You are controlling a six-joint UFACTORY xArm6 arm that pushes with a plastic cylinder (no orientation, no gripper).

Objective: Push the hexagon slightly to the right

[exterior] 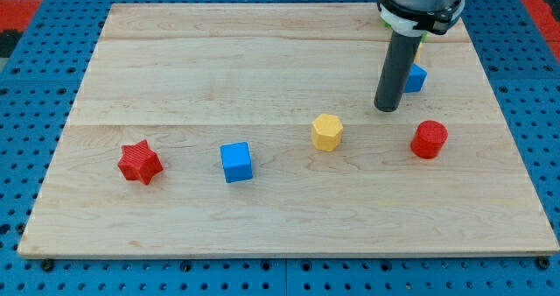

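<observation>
Gripperless upright rod, my tip [386, 109] up-right of the yellow hexagon [327, 132], apart from it.

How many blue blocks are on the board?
2: a blue cube left of the yellow hexagon, and a blue block partly hidden behind my tip.

Two red blocks [140, 163], two blue [236, 162], two yellow [327, 132]

My tip [386, 109] sits on the wooden board [262, 217] up and right of the yellow hexagon [327, 132], not touching it. A red cylinder [429, 139] is right of the hexagon, and a blue block [415, 77] peeks out behind the rod. Over on the left there's a blue cube [236, 162] and a red star [140, 162].
</observation>
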